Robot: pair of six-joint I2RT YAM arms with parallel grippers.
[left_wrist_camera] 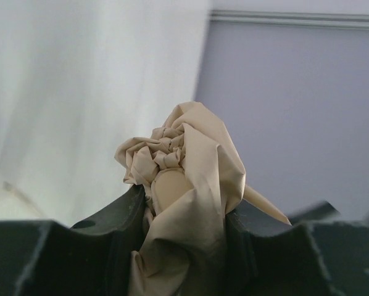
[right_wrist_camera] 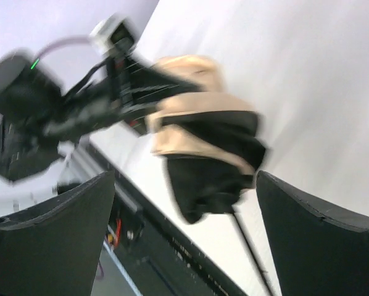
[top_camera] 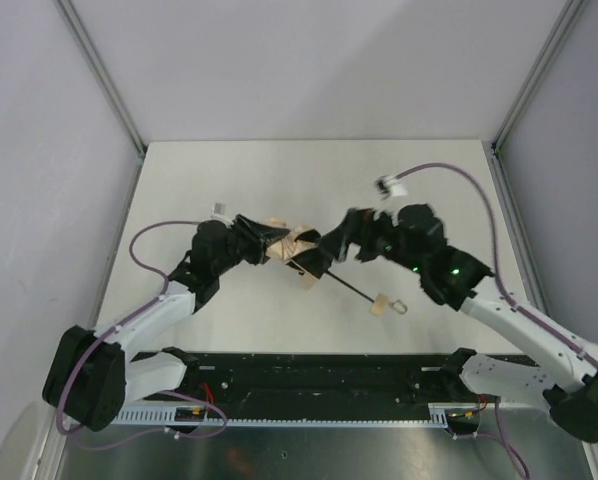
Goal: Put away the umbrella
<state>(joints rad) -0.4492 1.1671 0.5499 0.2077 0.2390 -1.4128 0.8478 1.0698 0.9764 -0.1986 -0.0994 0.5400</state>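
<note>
Umbrella, look: a compact folding umbrella [top_camera: 291, 245] of beige and black fabric, its canopy crumpled into a loose, wrinkled bundle. Black parts show at the bundle's lower side, and a thin black shaft [top_camera: 349, 288] runs out of it. At the shaft's far end sits a small pale handle [top_camera: 379, 304] with a thin wrist loop [top_camera: 400, 308].

Umbrella, fabric up close: in the left wrist view the cloth bunches into tight puckers around a smooth rounded patch, with one pointed flap sticking out to the right.

Long axis: in the top view it runs diagonally, from the canopy bundle at upper left to the handle at lower right.

Pointing: the handle end points towards the near right part of the flat white table [top_camera: 279, 180], and the canopy end points towards the left arm.

Place: over the middle of the table, between the two arms. The handle and loop look low against the table. I cannot tell whether the bundle rests on it.

Left gripper [top_camera: 262, 247]: pinches the canopy end, with beige fabric squeezed between its black fingers [left_wrist_camera: 110, 228] and bulging out past them.

Right gripper [top_camera: 329, 252]: its jaws are spread wide, with the fingers [right_wrist_camera: 61, 234] far apart. The bundle shows in the gap beyond them and touches neither finger. This view is blurred.

Umbrella relative to grippers: the bundle lies between the two, the left one on its upper-left end and the right one just beside its right side. The shaft and handle trail out below the right one.
</note>
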